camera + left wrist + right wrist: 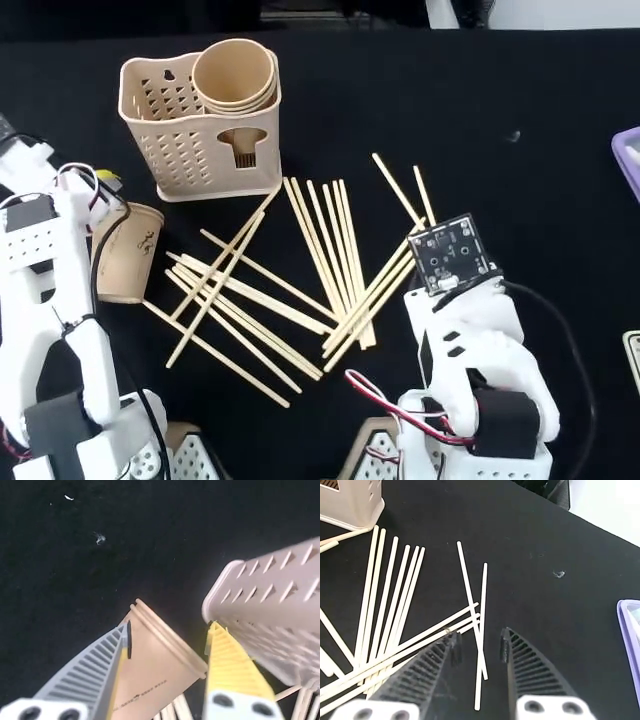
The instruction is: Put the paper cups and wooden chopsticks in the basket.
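The left claw [170, 630] spans a cup [125, 250] that lies on its side just beside the basket [190, 150], with a finger pressed against each side. More cups [235, 75] sit nested inside the basket. The right claw [477, 647], partly open and holding nothing, hangs over loose chopsticks [300, 270] spread on the worktop [500, 120] near the basket.
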